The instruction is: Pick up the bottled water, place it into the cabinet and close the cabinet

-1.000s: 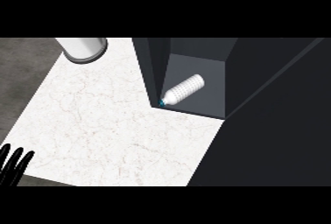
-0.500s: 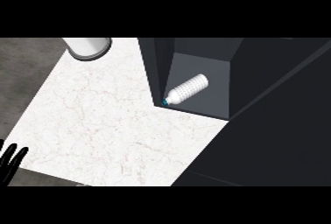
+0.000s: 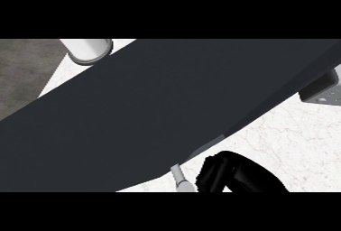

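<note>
1. Black and bulky, one hand (image 3: 234, 173) shows at the lower edge of the head view, right of centre; going by its place it reads as the right hand, though no forearm is in view to confirm it.
2. Its fingers look bunched into a rounded mass, but whether they are curled shut or hold anything cannot be told.
3. Just left of it, a short grey handle (image 3: 180, 177) sticks out from beneath a dark edge; whether the hand touches it is unclear.
4. That edge belongs to the cabinet (image 3: 166, 108), whose broad dark slate panel fills most of the view, running diagonally from upper right to lower left.
5. Bottled water is not visible anywhere.
6. White marble counter (image 3: 293, 144) shows to the right of the panel.
7. A white cylinder (image 3: 86, 48) stands at the top left.
8. A grey perforated object (image 3: 323, 88) sits at the right edge.
</note>
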Robot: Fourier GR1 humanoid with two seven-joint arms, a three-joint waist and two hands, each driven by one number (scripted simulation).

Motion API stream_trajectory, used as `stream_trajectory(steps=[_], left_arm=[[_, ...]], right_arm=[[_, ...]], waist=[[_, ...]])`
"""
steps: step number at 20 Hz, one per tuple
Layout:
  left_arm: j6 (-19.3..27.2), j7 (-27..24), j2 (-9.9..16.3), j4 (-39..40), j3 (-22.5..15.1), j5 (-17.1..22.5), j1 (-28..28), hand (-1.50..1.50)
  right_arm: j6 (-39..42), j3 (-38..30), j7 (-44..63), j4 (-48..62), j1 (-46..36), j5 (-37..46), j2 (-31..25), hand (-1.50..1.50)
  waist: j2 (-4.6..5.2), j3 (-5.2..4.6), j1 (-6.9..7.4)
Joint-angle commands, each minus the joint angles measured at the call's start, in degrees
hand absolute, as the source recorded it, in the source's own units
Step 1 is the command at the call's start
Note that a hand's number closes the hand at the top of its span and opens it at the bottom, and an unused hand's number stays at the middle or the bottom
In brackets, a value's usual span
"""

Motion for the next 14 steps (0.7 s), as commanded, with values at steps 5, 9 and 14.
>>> stream_trajectory(steps=[5, 9, 14], left_arm=[[-2.78, -1.10, -1.36, 2.01, 0.59, 0.85, 0.77, -1.50], [-2.86, 0.76, -0.20, 0.38, 2.14, 2.79, 0.56, -1.50], [-4.62, -0.93, -1.75, 1.95, 1.94, -0.03, 1.76, -1.50]], right_arm=[[-12.74, -11.78, 2.43, 24.26, -21.52, 5.22, 10.61, 1.50], [-11.48, -17.68, 0.42, 38.65, -32.37, 5.86, 9.75, 1.50], [-10.25, -19.79, -6.53, 52.56, -38.40, 8.01, 11.11, 1.50]], waist=[[-0.65, 0.14, -2.67], [-0.57, 0.39, -3.90], [-0.57, 0.37, -4.16]])
